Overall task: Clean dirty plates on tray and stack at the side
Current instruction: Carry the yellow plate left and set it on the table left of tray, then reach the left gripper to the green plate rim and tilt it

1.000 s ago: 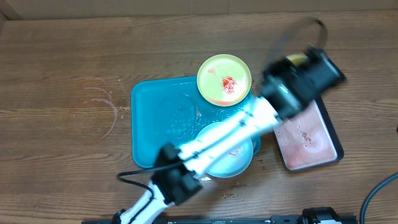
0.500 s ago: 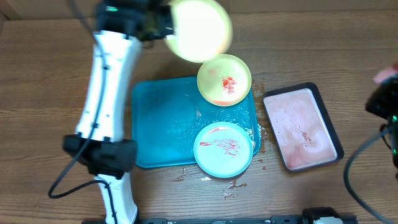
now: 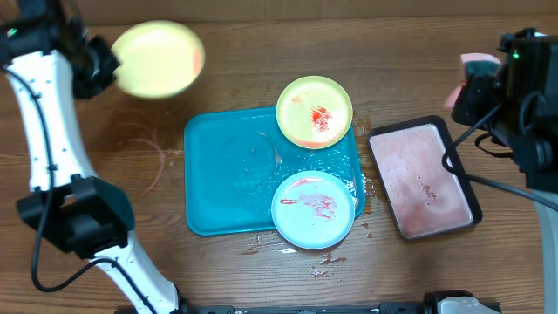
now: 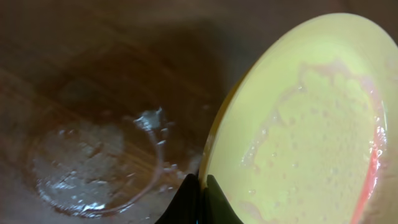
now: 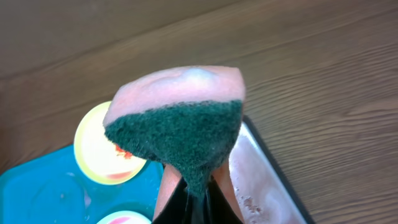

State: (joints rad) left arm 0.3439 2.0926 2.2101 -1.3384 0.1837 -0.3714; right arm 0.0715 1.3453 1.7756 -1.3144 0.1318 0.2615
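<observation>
L tool [image 4: 200,198] pinched shut on rim of yellow-green plate [image 3: 157,59], held over worktop [image 3: 261,35] far L, well apart from teal tray [image 3: 227,174]; plate face wet, red streak at edge. R tool [image 5: 194,202] clamps pink/green sponge [image 5: 177,118], beyond black-rimmed tray [image 3: 410,174]. 2nd yellow-green plate [image 3: 315,112] on teal tray's far R corner, light blue plate [image 3: 313,209] on near R corner, both sauce-smeared. Wet ring [image 4: 93,168] on worktop below L tool.
</observation>
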